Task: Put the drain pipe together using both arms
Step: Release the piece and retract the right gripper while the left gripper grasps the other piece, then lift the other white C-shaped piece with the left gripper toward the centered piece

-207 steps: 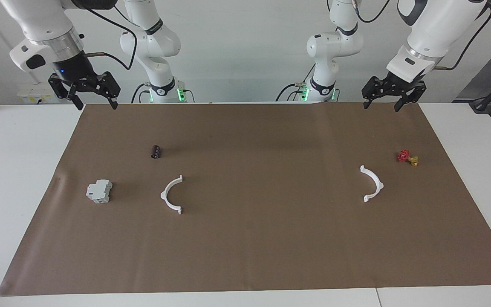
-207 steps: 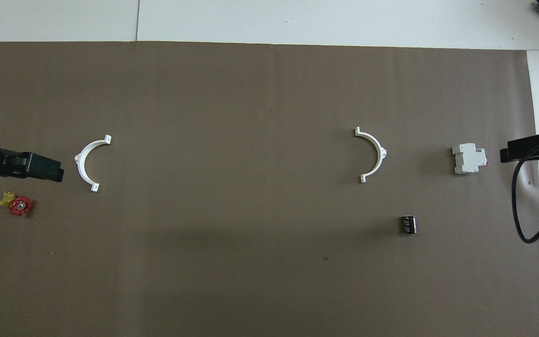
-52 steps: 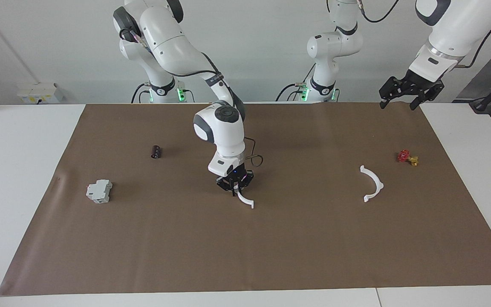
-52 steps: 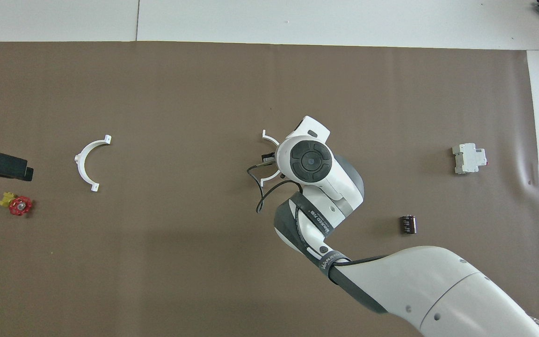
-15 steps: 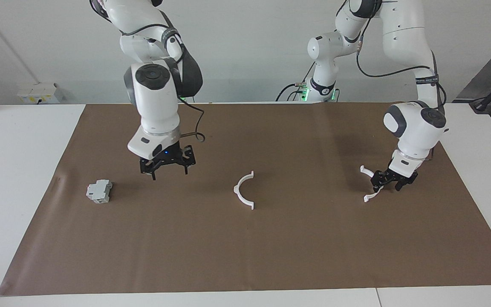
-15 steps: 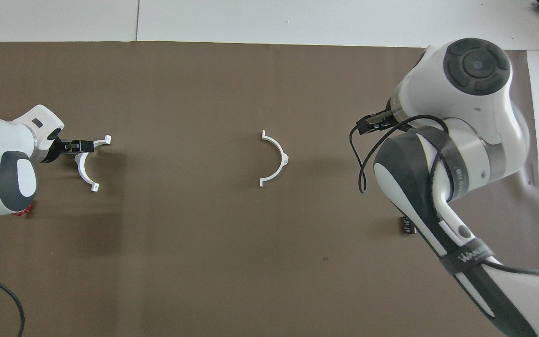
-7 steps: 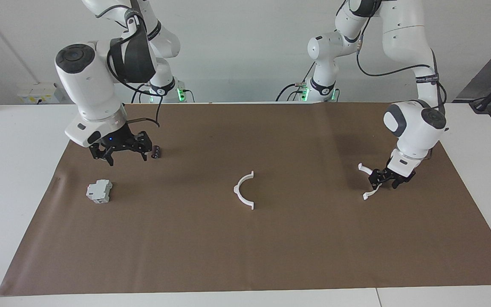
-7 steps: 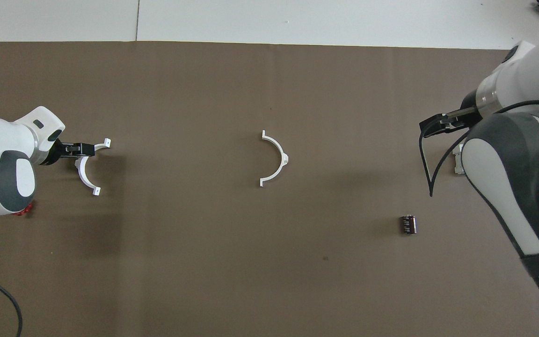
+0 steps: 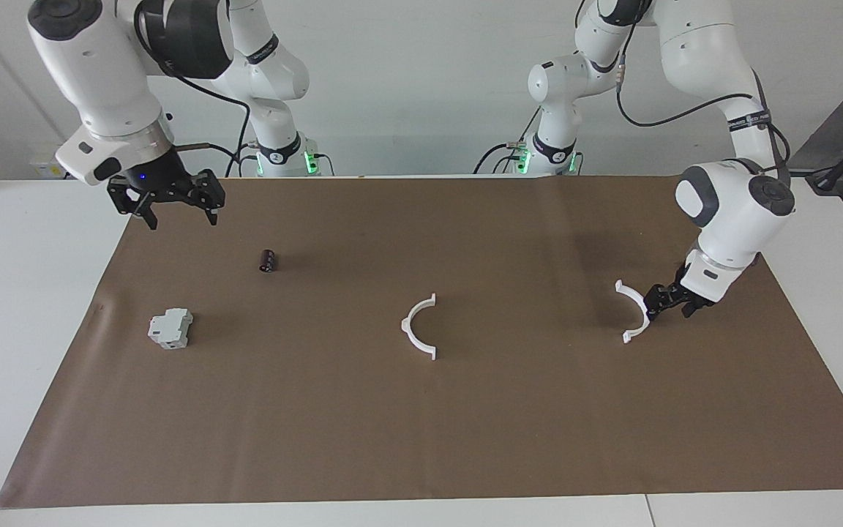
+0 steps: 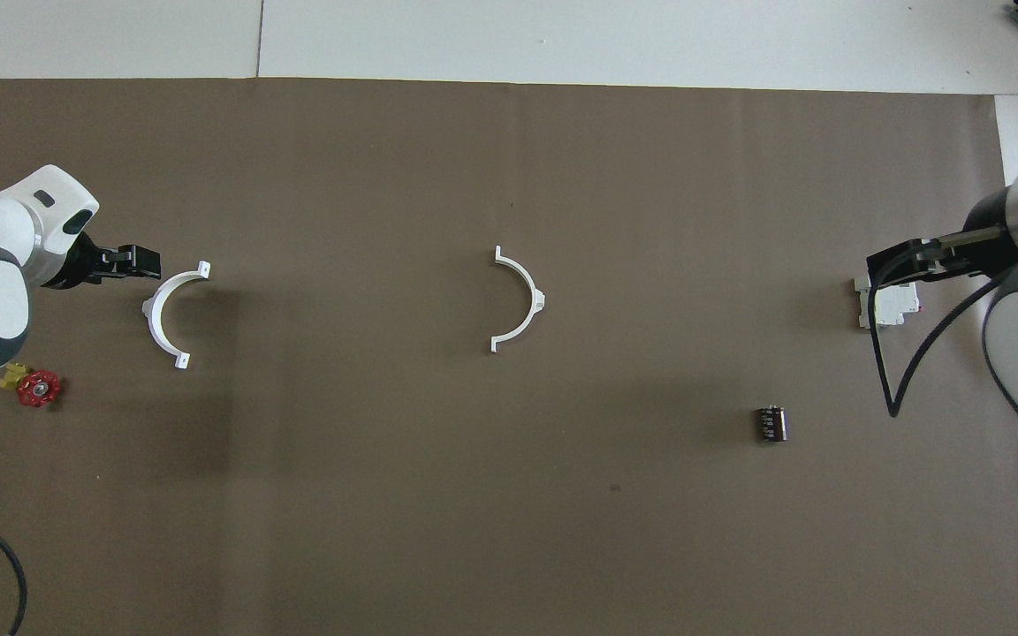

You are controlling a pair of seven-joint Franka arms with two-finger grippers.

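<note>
One white half-ring of the drain pipe (image 9: 405, 327) lies flat on the middle of the brown mat; it also shows in the overhead view (image 10: 537, 300). The other half-ring (image 9: 642, 322) lies toward the left arm's end, seen from above too (image 10: 154, 318). My left gripper (image 9: 667, 304) is low at that half-ring's outer side; from above (image 10: 142, 262) it looks just clear of it. My right gripper (image 9: 181, 219) is open and empty, raised at the right arm's end; from above (image 10: 882, 269) it covers part of the grey block.
A light-grey boxy block (image 9: 170, 327) and a small black cylinder (image 9: 268, 260) lie toward the right arm's end. A red-and-gold valve piece (image 10: 32, 386) lies by the left arm, hidden in the facing view. The brown mat (image 9: 421, 439) covers the table.
My right arm has lifted and drawn back toward its own end. My left gripper has slid off the half-ring toward the left arm's end; that half-ring has turned slightly.
</note>
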